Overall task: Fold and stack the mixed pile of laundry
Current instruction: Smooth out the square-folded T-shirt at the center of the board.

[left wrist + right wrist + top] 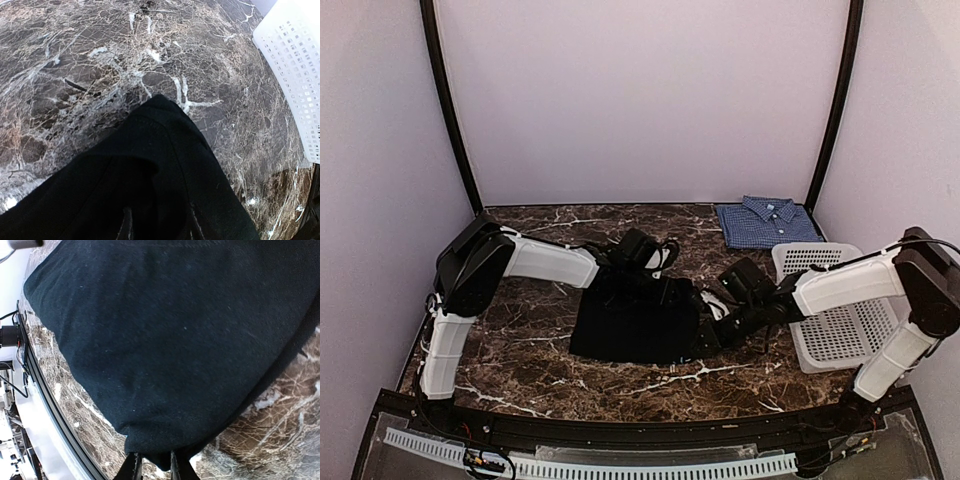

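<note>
Veined marble table (520, 370) | soft black garment (630, 325) | both arms' jaws part open at it

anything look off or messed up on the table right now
Nothing stands out. The black garment lies mid-table, the checked shirt sits neatly folded at the far right, and the white basket beside it stands upright with no visible damage. Nothing has spilled.

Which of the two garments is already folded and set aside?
The blue-and-white checked shirt, lying neatly folded at the far right; the black garment lies spread mostly flat in the middle.
</note>
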{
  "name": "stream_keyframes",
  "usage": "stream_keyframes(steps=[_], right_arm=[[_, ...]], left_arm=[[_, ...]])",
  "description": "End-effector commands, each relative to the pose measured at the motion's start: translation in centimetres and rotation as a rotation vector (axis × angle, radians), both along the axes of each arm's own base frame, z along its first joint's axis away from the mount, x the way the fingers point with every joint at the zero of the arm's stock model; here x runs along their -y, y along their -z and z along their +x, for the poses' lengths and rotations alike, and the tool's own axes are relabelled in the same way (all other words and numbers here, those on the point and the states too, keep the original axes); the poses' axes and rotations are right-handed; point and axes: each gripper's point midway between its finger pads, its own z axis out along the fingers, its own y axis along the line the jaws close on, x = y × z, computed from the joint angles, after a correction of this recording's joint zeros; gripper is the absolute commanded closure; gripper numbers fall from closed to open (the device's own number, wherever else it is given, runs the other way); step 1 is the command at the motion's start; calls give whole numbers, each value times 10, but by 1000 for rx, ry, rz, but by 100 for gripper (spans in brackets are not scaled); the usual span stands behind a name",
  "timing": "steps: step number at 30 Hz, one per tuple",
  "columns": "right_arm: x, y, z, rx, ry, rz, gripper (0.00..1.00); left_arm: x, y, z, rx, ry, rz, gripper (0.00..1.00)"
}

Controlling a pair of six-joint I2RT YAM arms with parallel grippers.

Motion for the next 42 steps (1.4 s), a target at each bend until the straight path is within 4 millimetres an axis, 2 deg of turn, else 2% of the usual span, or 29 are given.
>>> stream_keyframes(steps=[1, 7, 10, 12, 13, 15, 18, 21, 28, 31, 34, 37, 42], right_arm=[[-7, -4, 4, 34, -25, -18, 83], [-5, 14, 5, 5, -20, -80, 80], [-6, 17, 6, 9, -20, -91, 80], [-9, 14, 5, 20, -30, -81, 93], [-6, 8, -1, 26, -33, -74, 100], [0, 6, -9, 22, -25, -75, 100], [11, 7, -20, 6, 5, -60, 100], [19, 16, -32, -29, 21, -49, 100], [27, 44, -58, -131, 28, -53, 100], [31, 49, -65, -151, 39, -48, 100], [35, 47, -69, -160, 50, -38, 100], [36, 37, -73, -161, 53, -2, 100], [44, 36, -82, -193, 73, 8, 100]], left_arm=[[-22, 35, -9, -67, -24, 94, 64], [-23, 36, -9, -68, -24, 95, 64], [-23, 36, -9, -68, -24, 95, 64], [-23, 38, -9, -70, -25, 98, 64], [-28, 42, -8, -79, -41, 115, 67], [-32, 46, -7, -90, -54, 127, 74], [-41, 55, -7, -105, -82, 168, 91], [-51, 62, -5, -119, -115, 201, 100], [-66, 76, -2, -158, -158, 256, 100], [-72, 81, -1, -172, -175, 273, 100], [-76, 85, 0, -180, -182, 285, 100], [-79, 88, 0, -188, -188, 295, 100], [-82, 90, 1, -201, -196, 304, 100]])
